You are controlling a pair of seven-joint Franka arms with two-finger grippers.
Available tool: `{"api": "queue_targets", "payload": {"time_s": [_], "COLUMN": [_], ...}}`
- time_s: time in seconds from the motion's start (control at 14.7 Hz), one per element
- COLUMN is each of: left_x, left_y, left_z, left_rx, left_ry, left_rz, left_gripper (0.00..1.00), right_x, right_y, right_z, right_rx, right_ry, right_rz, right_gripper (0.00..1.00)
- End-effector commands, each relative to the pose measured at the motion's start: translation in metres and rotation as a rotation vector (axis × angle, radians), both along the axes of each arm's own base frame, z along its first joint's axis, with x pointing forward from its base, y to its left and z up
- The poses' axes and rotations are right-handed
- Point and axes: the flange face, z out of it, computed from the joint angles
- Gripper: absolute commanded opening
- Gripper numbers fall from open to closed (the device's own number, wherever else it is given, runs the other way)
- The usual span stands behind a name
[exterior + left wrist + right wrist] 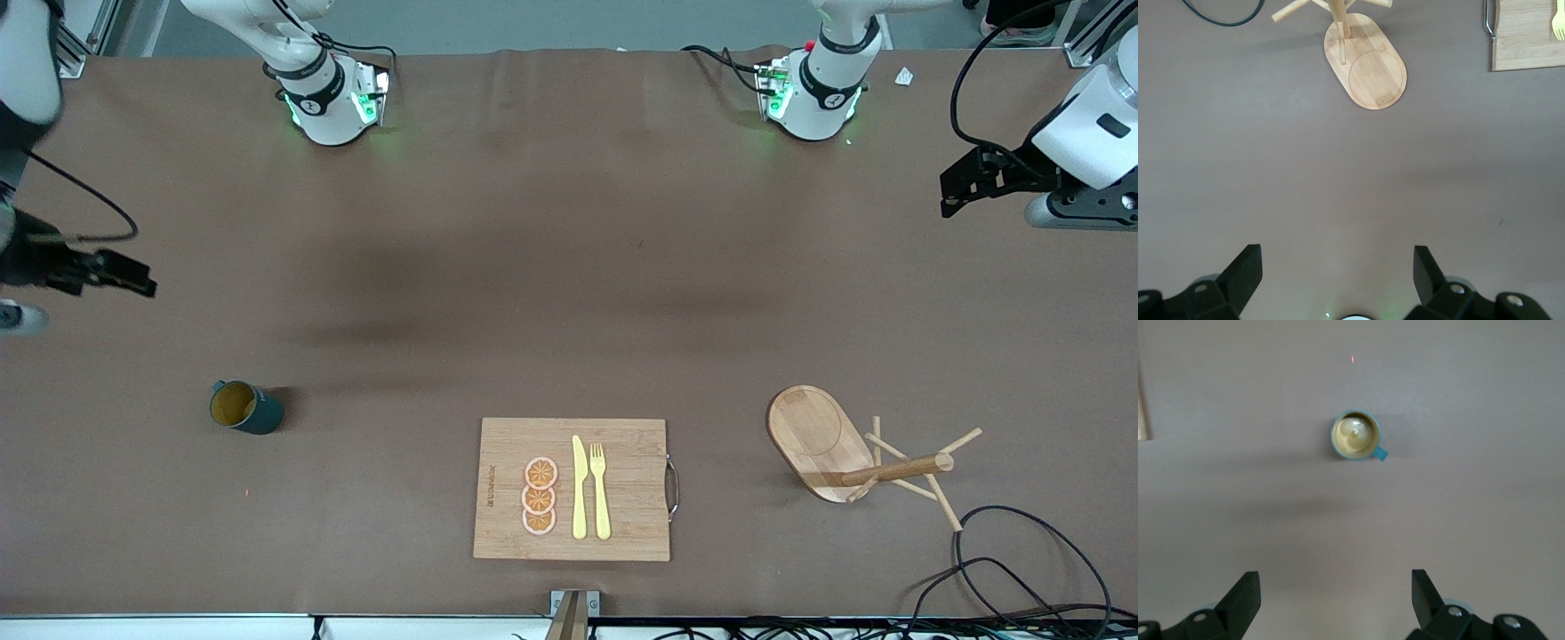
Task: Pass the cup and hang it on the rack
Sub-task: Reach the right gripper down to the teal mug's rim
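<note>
The cup (245, 408) stood upright on the brown table (533, 267) toward the right arm's end, its yellow inside showing and its small handle sticking out from the side. Nothing touched it. The right gripper (133, 283) hung in the air over bare table at that same end, its jaws spread wide with nothing between them; in the right wrist view the cup (1355, 435) sat well ahead of the two dark fingers (1245, 597), roughly centred on the gap.

The left gripper (956, 197) waited in the air over the table at the left arm's end, jaws likewise wide apart and empty. The rack (845, 449) stood ahead of those jaws and well apart from them, on its oval base with the post and thin pegs rising from one end, no cup on it.

Between cup and rack lay a wooden cutting board (573, 489), carrying three orange slices (540, 495), a yellow knife (579, 487) and a yellow fork (600, 491). Black cables (1022, 569) looped near the rack at the table's edge.
</note>
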Motion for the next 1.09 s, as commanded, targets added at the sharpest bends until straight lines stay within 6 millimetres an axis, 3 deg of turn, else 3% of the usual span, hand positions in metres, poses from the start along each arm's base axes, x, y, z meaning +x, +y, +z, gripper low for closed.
{"api": "queue_targets", "payload": {"time_s": [0.0, 0.2, 0.61, 1.02], "left_x": [0.003, 0.004, 0.001, -0.001], "left_y": [0.001, 0.002, 0.002, 0.0], "left_z": [0.003, 0.003, 0.0, 0.0], "left_rx": [0.003, 0.003, 0.006, 0.006], "left_ry": [-0.002, -0.002, 0.023, 0.034], "left_rz": [-0.017, -0.015, -0.016, -0.019], "left_gripper": [1.0, 1.0, 1.0, 1.0], "right_x": [0.024, 0.042, 0.072, 0.084], "right_y": [0.003, 0.009, 0.019, 0.016], "right_z": [-0.045, -0.096, -0.173, -0.246], "right_rx": [0.016, 0.019, 0.017, 0.011], "right_ry": [0.009, 0.045, 0.006, 0.021], "right_rz": [-0.015, -0.014, -0.076, -0.105], "right_gripper": [1.0, 1.0, 1.0, 1.0]}}
